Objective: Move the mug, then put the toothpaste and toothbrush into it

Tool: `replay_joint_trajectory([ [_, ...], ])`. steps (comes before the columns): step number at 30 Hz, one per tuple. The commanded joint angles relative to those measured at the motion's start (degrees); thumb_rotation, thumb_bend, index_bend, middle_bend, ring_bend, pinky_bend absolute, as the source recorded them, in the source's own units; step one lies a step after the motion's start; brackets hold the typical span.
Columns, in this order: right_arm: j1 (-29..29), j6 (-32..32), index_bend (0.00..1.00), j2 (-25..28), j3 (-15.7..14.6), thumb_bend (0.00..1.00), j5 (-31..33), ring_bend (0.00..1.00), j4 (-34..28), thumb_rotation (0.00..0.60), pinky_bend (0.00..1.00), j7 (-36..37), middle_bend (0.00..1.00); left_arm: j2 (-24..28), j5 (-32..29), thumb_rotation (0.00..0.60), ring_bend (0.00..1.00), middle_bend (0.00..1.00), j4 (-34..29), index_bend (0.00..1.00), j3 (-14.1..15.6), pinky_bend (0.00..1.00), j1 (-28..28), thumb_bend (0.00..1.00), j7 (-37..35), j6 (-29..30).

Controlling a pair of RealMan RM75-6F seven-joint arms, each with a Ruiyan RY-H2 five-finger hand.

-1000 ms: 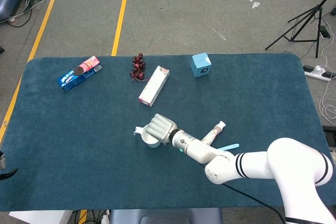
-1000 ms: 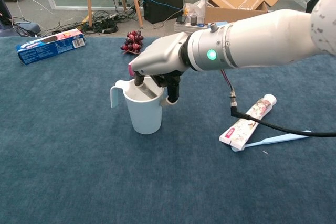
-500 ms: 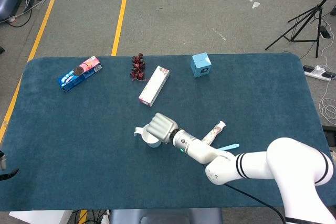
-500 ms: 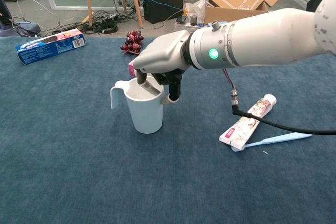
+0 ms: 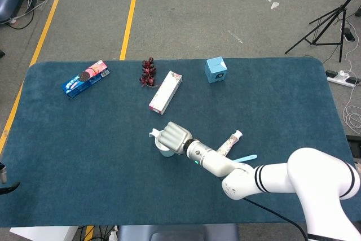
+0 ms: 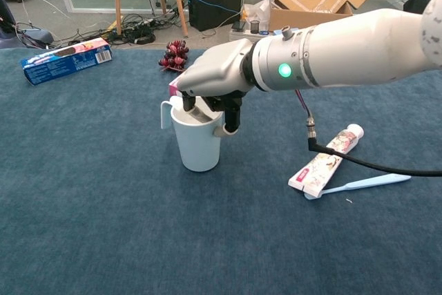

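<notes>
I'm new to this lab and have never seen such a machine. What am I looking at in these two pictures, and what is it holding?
It is a robot with two arms, each ending in a fingered hand. Both pictures come from its own cameras: one on the head looking down at the table, one on the chest looking across it.

Only the right robot hand shows in full. It grips the rim of a white mug, fingers inside and outside the wall.

Beside it lie a toothpaste tube and a light blue toothbrush, apparently touching. Farther back are a blue biscuit packet, dark grapes, a long white box and a small blue box.
</notes>
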Motion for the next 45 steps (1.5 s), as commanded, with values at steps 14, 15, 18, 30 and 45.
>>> replay_joint_trajectory([
  [14,-0.18,0.75,0.63,1.18,-0.79,0.34,0.55,0.92,-1.18,0.6,0.99,-0.91,1.0,-0.13,0.18,0.6,0.42,0.48,-0.09,0.78,0.29,0.56,-0.11,0.0,0.83,0.01],
  [15,-0.16,0.78,0.63,1.16,-0.79,0.35,0.61,0.92,-1.2,0.6,0.99,-0.95,1.0,-0.12,0.16,0.6,0.43,0.48,-0.1,0.78,0.27,0.56,-0.11,0.0,0.81,0.01],
  [18,-0.1,0.91,0.63,1.17,-0.84,0.35,0.8,0.92,-1.29,0.6,0.99,-1.17,1.0,-0.12,0.12,0.6,0.43,0.48,-0.06,0.78,0.27,0.56,-0.12,0.0,0.81,0.0],
  [30,0.12,2.35,0.63,1.77,-1.33,0.38,1.94,0.92,-2.47,0.6,0.99,-2.98,1.0,-0.22,0.45,0.6,0.42,0.48,-0.03,0.78,0.38,0.56,-0.14,0.0,0.95,0.17],
  [45,-0.28,4.73,0.67,1.85,-1.28,0.42,2.07,0.92,-2.95,0.6,0.99,-4.59,1.0,-0.16,1.02,0.6,0.43,0.48,-0.36,0.78,0.48,0.56,0.03,0.0,1.03,0.78],
])
